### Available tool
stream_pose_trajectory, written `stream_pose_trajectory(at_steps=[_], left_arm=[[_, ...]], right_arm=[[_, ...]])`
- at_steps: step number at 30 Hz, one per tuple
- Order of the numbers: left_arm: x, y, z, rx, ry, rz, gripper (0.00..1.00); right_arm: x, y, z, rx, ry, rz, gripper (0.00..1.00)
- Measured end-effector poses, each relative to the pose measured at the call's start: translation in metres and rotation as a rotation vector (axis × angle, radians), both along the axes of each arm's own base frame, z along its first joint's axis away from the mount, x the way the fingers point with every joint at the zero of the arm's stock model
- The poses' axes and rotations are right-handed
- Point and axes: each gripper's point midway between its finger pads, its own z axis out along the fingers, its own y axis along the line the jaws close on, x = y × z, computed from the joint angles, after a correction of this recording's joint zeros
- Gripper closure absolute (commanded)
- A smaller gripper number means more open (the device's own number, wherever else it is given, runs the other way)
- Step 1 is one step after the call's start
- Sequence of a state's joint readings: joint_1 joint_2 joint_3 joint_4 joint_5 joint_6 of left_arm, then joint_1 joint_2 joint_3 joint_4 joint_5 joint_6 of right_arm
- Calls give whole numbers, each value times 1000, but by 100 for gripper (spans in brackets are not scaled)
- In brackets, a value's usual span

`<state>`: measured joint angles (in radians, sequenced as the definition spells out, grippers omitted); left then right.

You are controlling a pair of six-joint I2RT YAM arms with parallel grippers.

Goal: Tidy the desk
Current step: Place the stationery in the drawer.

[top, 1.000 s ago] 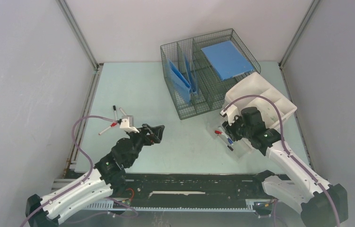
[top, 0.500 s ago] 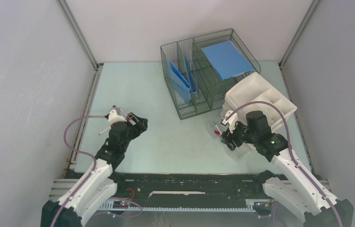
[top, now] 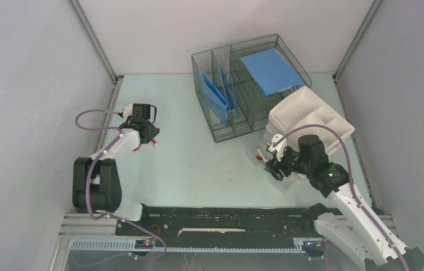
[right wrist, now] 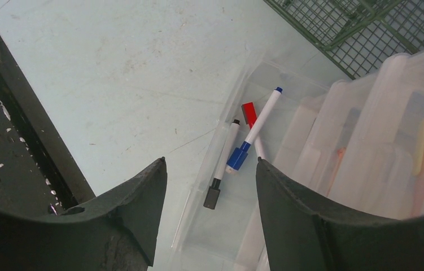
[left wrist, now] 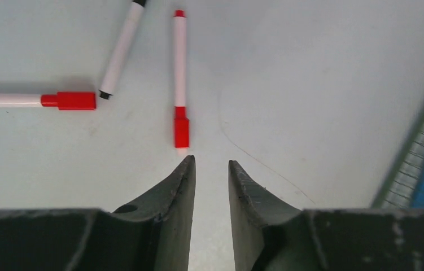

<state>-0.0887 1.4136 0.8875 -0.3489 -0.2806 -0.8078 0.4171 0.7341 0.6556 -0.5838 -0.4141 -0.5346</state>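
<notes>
On the pale green desk (top: 198, 169) lie three white markers. In the left wrist view two have red caps (left wrist: 180, 79) (left wrist: 34, 100) and one a black cap (left wrist: 121, 51). My left gripper (left wrist: 210, 164) (top: 151, 135) hovers just short of the upright red-capped marker, its jaws a narrow gap apart with nothing between them. My right gripper (right wrist: 210, 164) (top: 272, 165) is open over a clear tray (right wrist: 237, 226) (top: 257, 152) that holds a black-capped marker (right wrist: 223, 164), a blue-capped one (right wrist: 257, 127) and a red one (right wrist: 249, 112).
A wire basket (top: 221, 127) with blue folders (top: 215, 93) and a blue pad (top: 269, 70) stands at the back. A white compartment organizer (top: 311, 110) sits to its right, touching the clear tray. A black rail (top: 226, 217) runs along the near edge.
The left arm swung left and away to the markers, and its jaws narrowed. The right gripper opened wider and drew back slightly over the clear tray.
</notes>
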Motion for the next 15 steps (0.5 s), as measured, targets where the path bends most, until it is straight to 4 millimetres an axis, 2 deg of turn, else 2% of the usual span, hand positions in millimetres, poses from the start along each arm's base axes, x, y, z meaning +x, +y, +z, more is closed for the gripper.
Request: stream_pose_trajectory(at_steps=[5, 12, 15], left_arm=[[4, 17, -32, -5, 149, 39, 65], [27, 23, -43, 16, 254, 19, 67], [29, 24, -47, 22, 283, 14, 66]], right_arm=[[-1, -1, 5, 10, -18, 1, 33], [-1, -1, 5, 11, -21, -1, 32], [-1, -2, 5, 10, -23, 0, 32]])
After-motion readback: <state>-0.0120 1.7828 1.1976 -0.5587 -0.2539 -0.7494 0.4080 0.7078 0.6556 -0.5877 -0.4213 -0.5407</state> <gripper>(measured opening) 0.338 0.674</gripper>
